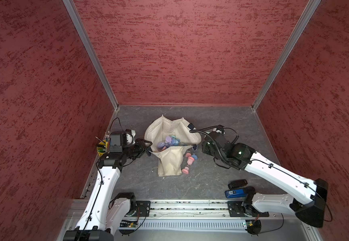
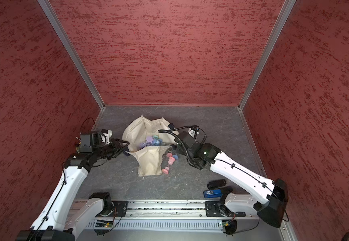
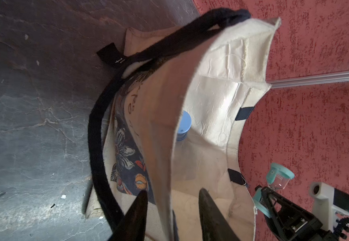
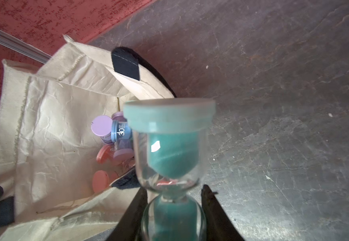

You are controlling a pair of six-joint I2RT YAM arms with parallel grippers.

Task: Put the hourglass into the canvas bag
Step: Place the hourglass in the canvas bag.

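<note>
**A:** Where is the teal hourglass [image 4: 169, 150]?

**B:** In the right gripper [image 4: 173, 189], whose fingers are clamped on the lower bulb, below its narrow waist. It hangs over the table just right of the canvas bag [image 1: 169, 164], outside the mouth.

**A:** What stands between it and the opening?

**B:** The bag's right wall, with a navy strap handle [image 4: 125, 64] sewn onto it.

**A:** And the left gripper [image 3: 173, 191]?

**B:** Its jaws are apart, straddling the rim at the left end of the mouth. One finger is outside by the flower print and one is inside. I cannot tell whether either touches the cloth.

**A:** What is inside the bag?

**B:** A pile that includes a purple hourglass [image 1: 165, 141], a blue-capped hourglass [image 4: 121, 130] marked 30, and a pink hourglass [image 4: 100, 180].

**A:** What else is around?

**B:** More pink hourglasses [image 1: 188, 161] lie on the table just right of the bag's near part. A yellow pencil cup [image 1: 101, 149] sits at the left behind the left arm. A blue device [image 1: 235, 193] and a black device [image 1: 238, 183] lie near right, by the right arm's base.
</note>
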